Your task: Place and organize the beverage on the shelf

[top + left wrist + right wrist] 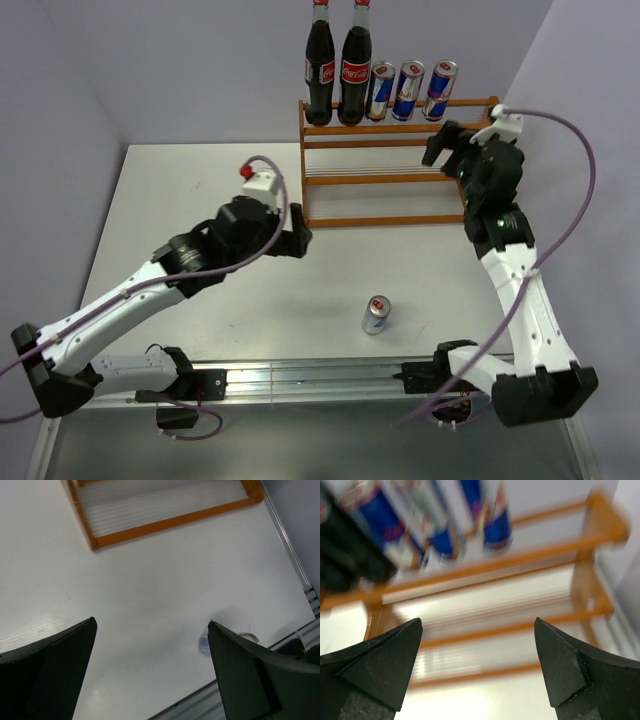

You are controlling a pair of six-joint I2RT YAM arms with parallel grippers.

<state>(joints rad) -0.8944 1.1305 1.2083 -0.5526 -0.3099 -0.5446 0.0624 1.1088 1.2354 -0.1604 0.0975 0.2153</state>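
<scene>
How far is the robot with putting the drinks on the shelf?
Done: two cola bottles and three cans stand in a row on the top tier of the shelf. In hand: nothing; the right pincer is open beside the shelf's right end, the left pincer open over the table. Left: one can stands on the table toward its near edge, not yet shelved.

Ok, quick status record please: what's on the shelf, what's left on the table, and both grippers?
shelf top tier: two cola bottles at left, three cans beside them
lower tier: no drinks visible
table: one loose can upright, in front of the shelf
left gripper: open, empty, over the table by the shelf's left front
right gripper: open, empty, at the shelf's right end
</scene>
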